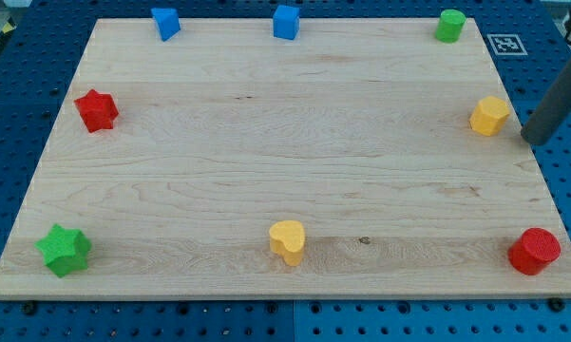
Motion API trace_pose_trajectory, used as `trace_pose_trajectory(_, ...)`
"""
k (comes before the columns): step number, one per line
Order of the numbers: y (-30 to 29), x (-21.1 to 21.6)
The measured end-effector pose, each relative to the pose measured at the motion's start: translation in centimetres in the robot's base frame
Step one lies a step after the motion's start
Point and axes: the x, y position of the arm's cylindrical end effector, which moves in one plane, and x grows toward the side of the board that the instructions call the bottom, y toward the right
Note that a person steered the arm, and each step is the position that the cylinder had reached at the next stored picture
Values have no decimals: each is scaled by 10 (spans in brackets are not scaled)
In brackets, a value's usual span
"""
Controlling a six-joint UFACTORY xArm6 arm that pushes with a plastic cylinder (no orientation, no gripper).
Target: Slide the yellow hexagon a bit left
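Observation:
The yellow hexagon (489,115) sits near the right edge of the wooden board (285,161), in the upper half. My tip (533,140) is just to its right and slightly lower, at the board's right edge, with a small gap between them. The dark rod rises toward the view's top right.
A blue triangular block (165,23), a blue cube (286,21) and a green cylinder (449,26) line the top edge. A red star (96,110) is at the left, a green star (64,250) at bottom left, a yellow heart (288,239) at bottom centre, a red cylinder (535,251) at bottom right.

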Motion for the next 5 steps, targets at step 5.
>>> trace_pose_trajectory(5,-22,-22)
